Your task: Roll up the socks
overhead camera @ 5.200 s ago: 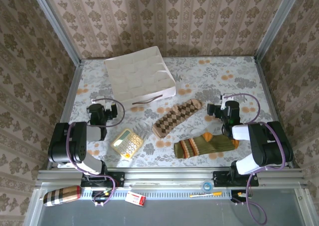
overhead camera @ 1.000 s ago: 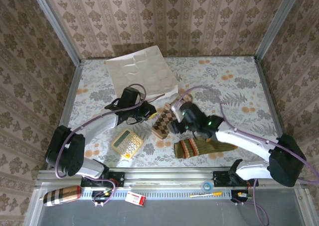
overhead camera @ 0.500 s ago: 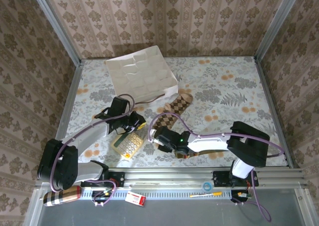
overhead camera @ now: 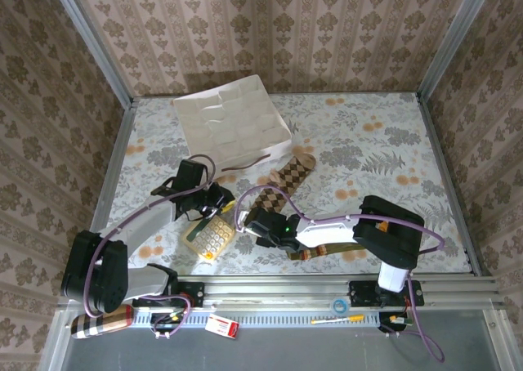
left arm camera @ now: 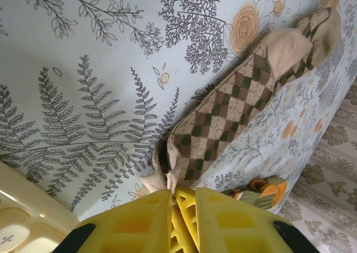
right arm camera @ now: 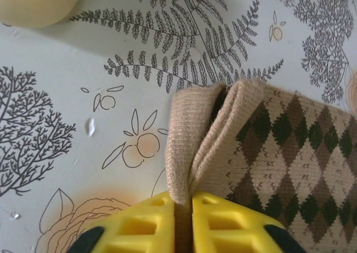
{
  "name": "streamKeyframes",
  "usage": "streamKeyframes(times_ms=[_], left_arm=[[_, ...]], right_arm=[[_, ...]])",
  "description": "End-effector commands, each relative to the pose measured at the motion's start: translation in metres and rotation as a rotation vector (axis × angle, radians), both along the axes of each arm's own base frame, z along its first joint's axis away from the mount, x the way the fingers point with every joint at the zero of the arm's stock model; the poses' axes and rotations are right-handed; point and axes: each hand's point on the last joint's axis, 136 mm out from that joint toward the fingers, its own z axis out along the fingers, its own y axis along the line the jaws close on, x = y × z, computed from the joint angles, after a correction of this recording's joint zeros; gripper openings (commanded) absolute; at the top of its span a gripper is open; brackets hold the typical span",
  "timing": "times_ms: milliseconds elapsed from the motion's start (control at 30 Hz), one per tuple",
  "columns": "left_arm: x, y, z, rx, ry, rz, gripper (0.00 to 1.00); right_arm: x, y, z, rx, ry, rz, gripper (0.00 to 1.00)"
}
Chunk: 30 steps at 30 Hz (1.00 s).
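Right wrist: right gripper (right arm camera: 184,200) jaws clenched on the folded tan cuff of the brown-and-tan argyle knit sock (right arm camera: 279,147).
Left wrist: left gripper (left arm camera: 174,194) jaws hover empty near that same cuff; the sock stretches flat across the fern-printed counter (left arm camera: 83,69).
Neighbour: olive-green knit sock (left arm camera: 262,187), orange-toed, lies nearby, unrolled.
Progress: barely begun, with no turn made and both socks left to roll.

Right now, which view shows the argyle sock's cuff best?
Right wrist: the cuff is close up, its folded edge pinched in the right gripper. Left wrist shows the whole argyle sock, cuff end near the left gripper. In top external the arms cover the cuff.
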Motion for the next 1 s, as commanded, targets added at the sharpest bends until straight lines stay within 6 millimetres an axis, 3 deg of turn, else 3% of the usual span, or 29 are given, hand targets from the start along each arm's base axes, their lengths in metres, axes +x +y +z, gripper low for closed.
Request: streamKeyframes(times_ms=[0,267,500,800,967], left_arm=[[-0.006,0.001,0.0,-0.008,0.045,0.012,0.18],[-0.01,-0.007,-0.005,0.015,0.138,0.049,0.23],[-0.022,-0.029,-0.015,0.021,0.247,0.061,0.27],[-0.02,-0.04,-0.015,-0.028,0.261,0.093,0.28],[-0.016,-0.054,-0.016,-0.076,0.27,0.11,0.39]], right_arm=[[-0.006,-0.003,0.01,0.05,0.053,-0.027,0.04],[-0.015,-0.013,0.007,0.209,0.329,-0.113,0.0],[-0.01,-0.023,0.005,0.336,0.539,-0.201,0.0],[0.008,-0.035,0.01,0.439,0.669,-0.29,0.0],[0.011,-0.031,0.018,0.456,0.666,-0.263,0.0]])
